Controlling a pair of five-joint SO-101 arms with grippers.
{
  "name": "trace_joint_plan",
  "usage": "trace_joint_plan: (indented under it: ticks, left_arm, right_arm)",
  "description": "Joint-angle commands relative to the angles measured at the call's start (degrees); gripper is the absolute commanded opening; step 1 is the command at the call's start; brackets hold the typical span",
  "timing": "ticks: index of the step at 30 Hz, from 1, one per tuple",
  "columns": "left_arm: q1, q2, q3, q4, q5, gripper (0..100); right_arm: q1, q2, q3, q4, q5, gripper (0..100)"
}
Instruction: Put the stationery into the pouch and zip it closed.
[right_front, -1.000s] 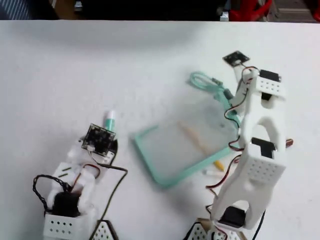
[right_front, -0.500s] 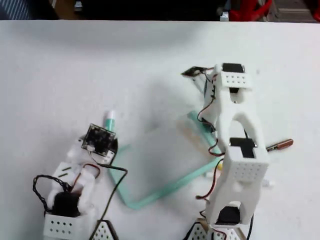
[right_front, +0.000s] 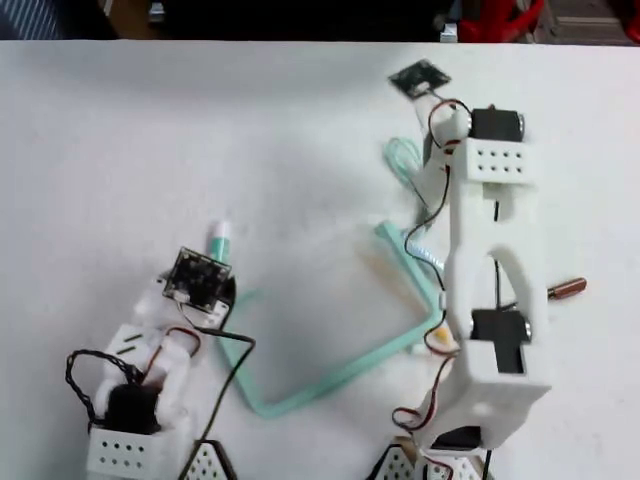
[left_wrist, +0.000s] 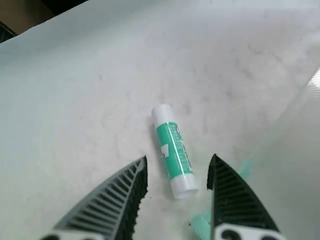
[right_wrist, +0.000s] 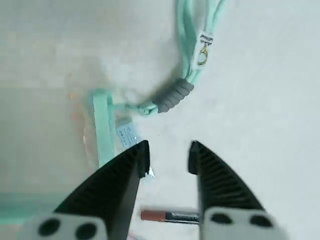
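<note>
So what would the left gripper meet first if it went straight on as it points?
Likely the glue stick, lying on the table straight ahead of the open left gripper; depth unclear.

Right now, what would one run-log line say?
left jaws: open over glue stick | right jaws: open beside pouch | brown pen: outside pouch

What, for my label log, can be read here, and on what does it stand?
Nothing is legible.
Glue stick: label print too blurred.
Tag on the strap: mark too small.
White label on the pouch: blurred.
Pen: print too small.
</note>
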Motion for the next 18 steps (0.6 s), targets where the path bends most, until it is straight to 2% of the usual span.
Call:
trace_joint_plan:
  ticks: [1, 12, 18]
  left_arm:
    - [0.22, -0.66, -0.18, -1.14, -0.09, 20]
    - [0.22, -0.66, -0.18, -1.23, -0.09, 20]
    - [0.22, -0.66, -0.18, -1.23, -0.09, 20]
  right_arm:
    - [-0.75, 6.55, -9.23, -0.48, -11.69, 23.8]
    - [-1.71, 30.20, -20.92, 0.75, -11.60, 23.2]
    - [0.04, 40.40, -28.22, 2.15, -11.60, 12.5]
